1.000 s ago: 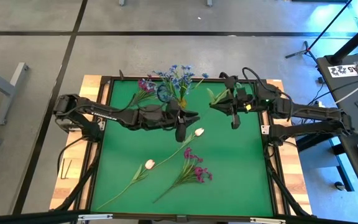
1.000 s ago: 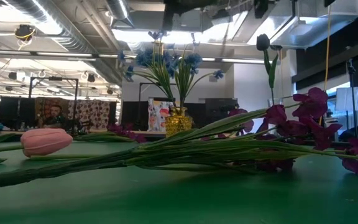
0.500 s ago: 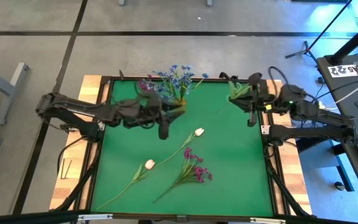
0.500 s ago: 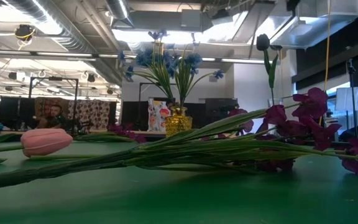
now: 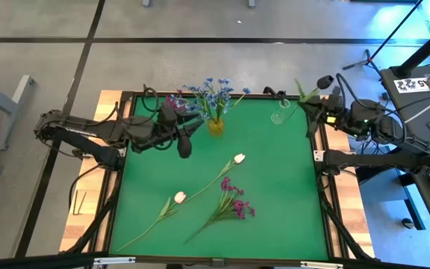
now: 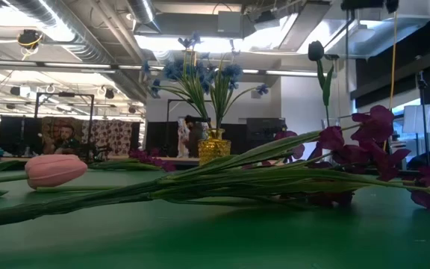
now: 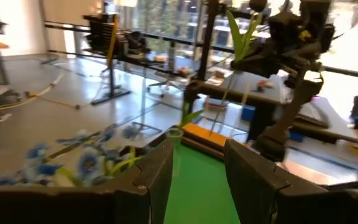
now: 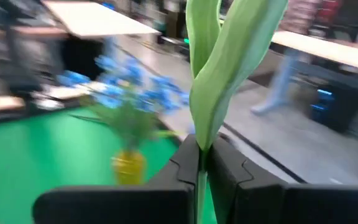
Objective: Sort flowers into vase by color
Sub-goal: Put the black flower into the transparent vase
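My left gripper point(image 5: 185, 142) point(image 7: 197, 174) hangs open and empty above the table's far left part, beside the yellow vase point(image 5: 215, 127) of blue flowers point(image 5: 211, 93). At the far right corner my right gripper point(image 5: 313, 101) point(image 8: 202, 168) is shut on a green-leaved flower point(image 5: 302, 88), next to a clear glass vase point(image 5: 280, 116). Two white tulips point(image 5: 239, 158) point(image 5: 179, 197) and a magenta flower point(image 5: 234, 205) lie flat on the green mat. More magenta blossoms point(image 5: 174, 101) show at the far left, lying on the mat. My right gripper pinches the flower's thin green stem point(image 8: 201, 186) just below its long leaves point(image 8: 229, 56), between the two fingers. The fingers come nearly level from the table's right side and lie across the stem. The leaves stand up above the fingers; the stem's lower end is hidden.
In the low view a stem with a bud point(image 6: 321, 75) stands upright right of the yellow vase point(image 6: 213, 146). The black table frame point(image 5: 316, 157) rims the mat. Bare mat lies at the near right point(image 5: 290, 209). A person point(image 6: 66, 138) sits in the room beyond the table.
My left gripper has drawn back from the middle of the mat toward the table's left edge and risen. My right gripper has carried the leafy flower toward the table's far right corner and turned; it is now nearly level. The flowers on the mat have stayed put.
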Tool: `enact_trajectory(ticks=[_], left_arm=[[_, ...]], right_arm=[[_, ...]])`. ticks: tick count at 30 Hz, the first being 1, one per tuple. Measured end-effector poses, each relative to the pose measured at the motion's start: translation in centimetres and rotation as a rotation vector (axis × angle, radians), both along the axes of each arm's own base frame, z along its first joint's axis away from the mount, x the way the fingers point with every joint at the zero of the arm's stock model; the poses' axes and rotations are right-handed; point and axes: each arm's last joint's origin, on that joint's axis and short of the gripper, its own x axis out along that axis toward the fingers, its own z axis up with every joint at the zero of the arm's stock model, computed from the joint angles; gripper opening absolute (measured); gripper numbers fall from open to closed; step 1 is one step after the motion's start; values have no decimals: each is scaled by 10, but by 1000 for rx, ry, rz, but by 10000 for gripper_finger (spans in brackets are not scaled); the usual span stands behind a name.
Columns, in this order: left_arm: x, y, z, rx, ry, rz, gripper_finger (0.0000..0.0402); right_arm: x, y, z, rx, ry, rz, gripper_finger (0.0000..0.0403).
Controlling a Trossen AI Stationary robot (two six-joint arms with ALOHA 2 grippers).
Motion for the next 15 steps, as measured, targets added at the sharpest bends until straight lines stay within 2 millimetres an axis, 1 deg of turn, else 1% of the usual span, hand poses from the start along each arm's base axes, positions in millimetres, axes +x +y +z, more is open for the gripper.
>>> enact_trajectory(ticks=[4,6,11,15], left_arm=[[-1,2,-2,6,25,32,140],[-1,4,-4,4,43,39,140],[-1,13,-5,19,62,113,140],[-2,25,-8,38,108,164,140]], right_arm=[[0,-5,-3,-48,59,-175,19],[3,-7,-3,-61,70,-230,19],[22,-11,-2,-110,96,-239,19],[43,-17,-9,-148,200,-261,19]])
